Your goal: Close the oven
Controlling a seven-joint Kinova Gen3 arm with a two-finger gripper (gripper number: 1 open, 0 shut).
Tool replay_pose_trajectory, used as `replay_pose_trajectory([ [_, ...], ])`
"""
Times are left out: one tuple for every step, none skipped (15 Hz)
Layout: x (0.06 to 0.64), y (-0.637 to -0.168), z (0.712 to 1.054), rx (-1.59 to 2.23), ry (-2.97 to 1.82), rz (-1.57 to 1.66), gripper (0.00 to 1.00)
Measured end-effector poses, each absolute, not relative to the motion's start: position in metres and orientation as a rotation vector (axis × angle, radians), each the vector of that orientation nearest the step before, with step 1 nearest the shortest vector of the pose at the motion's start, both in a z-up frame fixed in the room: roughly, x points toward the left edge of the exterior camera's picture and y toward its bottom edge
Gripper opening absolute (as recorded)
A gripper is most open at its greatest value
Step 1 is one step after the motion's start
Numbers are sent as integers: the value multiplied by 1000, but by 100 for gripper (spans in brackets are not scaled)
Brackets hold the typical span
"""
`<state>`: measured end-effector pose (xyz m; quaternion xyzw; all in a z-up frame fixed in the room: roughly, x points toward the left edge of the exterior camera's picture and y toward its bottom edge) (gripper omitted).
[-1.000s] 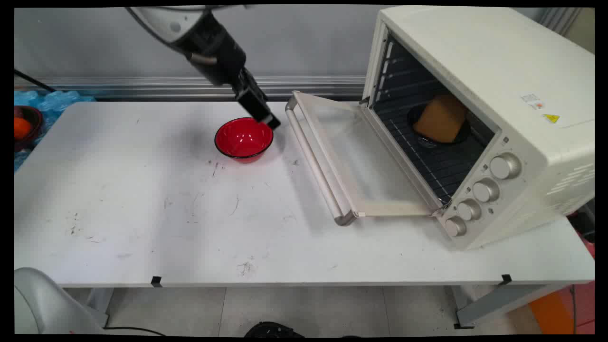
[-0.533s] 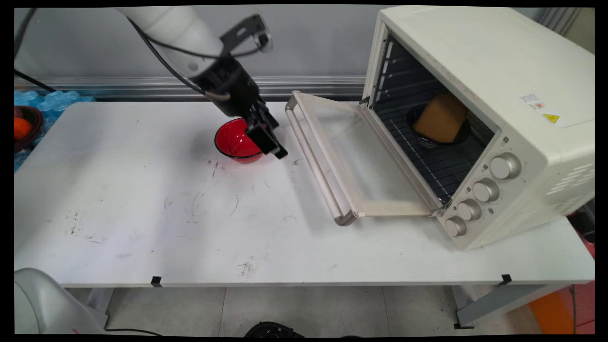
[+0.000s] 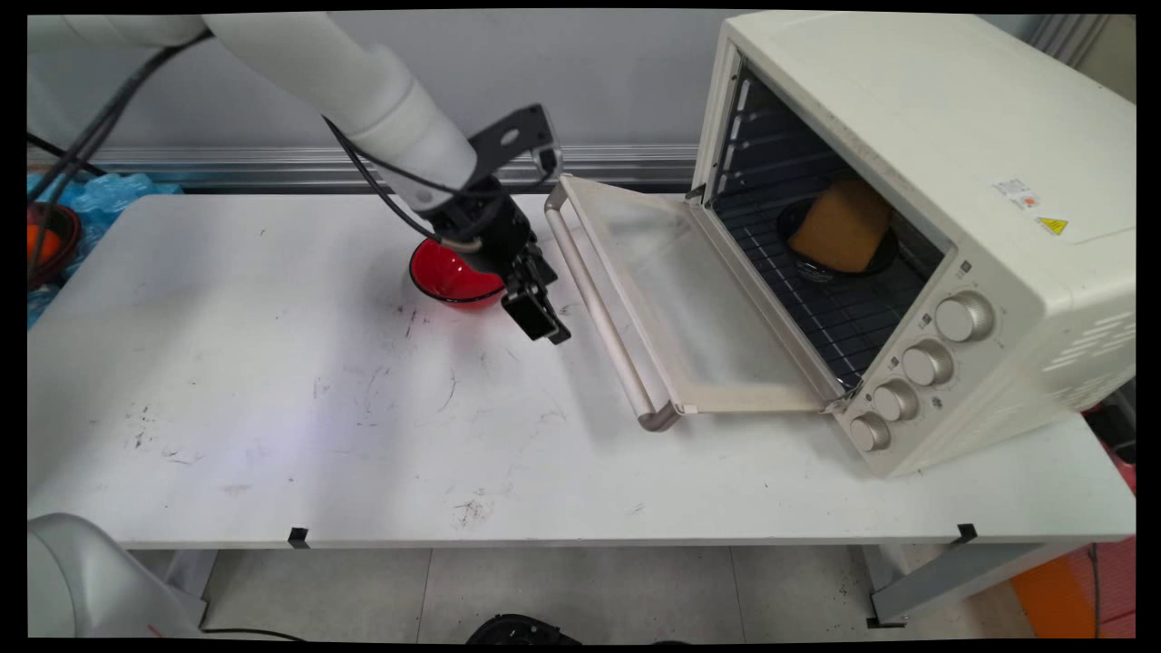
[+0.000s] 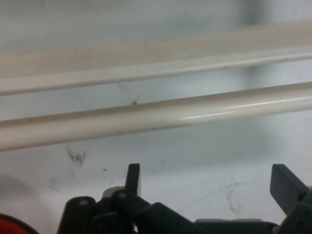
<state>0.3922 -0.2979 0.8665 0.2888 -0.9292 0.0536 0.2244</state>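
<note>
Far to the left of the red bowl [image 3: 449, 277], past the edge of the worktop [image 3: 272, 408], there is some blue plastic [image 3: 100, 190] and a dark dish [image 3: 45, 240] with something orange in it. The red bowl itself sits on the worktop towards the back, and it looks empty. The white arm [image 3: 363, 82] reaches down over the bowl and hides part of it. The gripper [image 3: 542, 324] hangs low over the worktop just to the right of the red bowl and a little nearer the front. It points down and to the right. In the hand view its two black fingers [image 4: 132, 176] stand wide apart with nothing between them, and only bare worktop lies under them. It touches nothing. A bit of the red bowl shows in the bottom left corner of the hand view. Just to the right of the gripper is the long pale handle [image 3: 603, 308] of the oven door [image 3: 698, 308], which runs right across the hand view. The door lies open and flat. Farther right of the red bowl stands the cream oven [image 3: 907, 136], with four round knobs [image 3: 916, 363] down its front. Inside it, on the rack, a dark plate [image 3: 821, 263] holds a brown block [image 3: 843, 227].
</note>
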Motion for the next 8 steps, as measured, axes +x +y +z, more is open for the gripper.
replay_pose_trajectory([
  [389, -300, 859, 792, -2573, 153, 100],
  [387, -302, 853, 790, -2578, 157, 100],
  [386, -303, 850, 790, -2580, 160, 100],
  [383, -305, 843, 790, -2583, 164, 100],
  [381, -307, 838, 792, -2585, 167, 100],
  [378, -309, 832, 794, -2586, 171, 100],
  [376, -311, 828, 799, -2586, 173, 100],
  [373, -313, 821, 806, -2585, 176, 100],
])
